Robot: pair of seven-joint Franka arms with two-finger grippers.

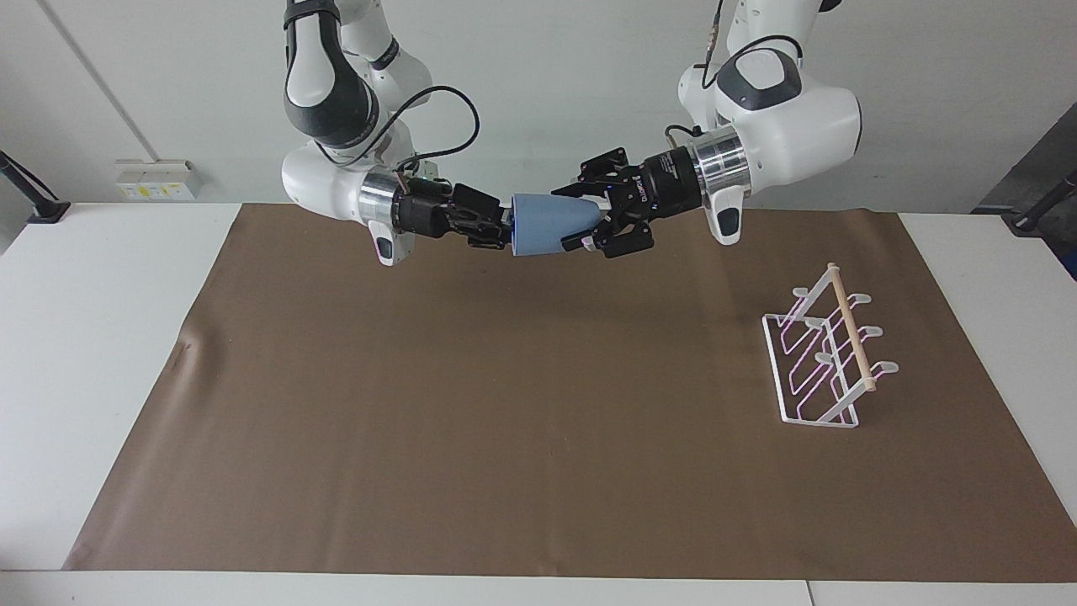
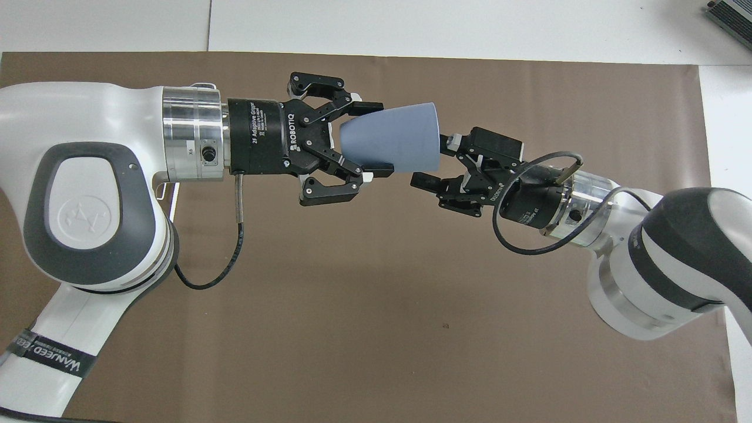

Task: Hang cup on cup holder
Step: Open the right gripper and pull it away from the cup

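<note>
Views differed in what they gave: only the facing one took in the whole cup holder (image 1: 829,353), standing on the brown mat (image 1: 538,438) toward the left arm's end of the tabletop (image 1: 101,337), with nothing hung on its prongs. The overhead view had the rack mostly hidden under the left arm but showed the two grippers' fingers plainly from above.

The left gripper (image 2: 370,141) was closed on the narrow bottom end of the cup (image 2: 390,144), one finger on each side of the tumbler, its outer links splayed wide. The cup lay on its side in the air over the mat's edge nearest the robots, well apart from the cup holder, its wide mouth turned toward the right arm.

The right gripper (image 2: 437,158) sat at that mouth with its fingers parted. One fingertip (image 2: 426,180) hung clear just beside the rim; the other was at the rim's edge, and whether it touched the cup could not be told. It had hold of nothing.

The cup's inside was hidden in both views. The facing view confirmed both grippers raised above the mat, meeting at the cup between them.
</note>
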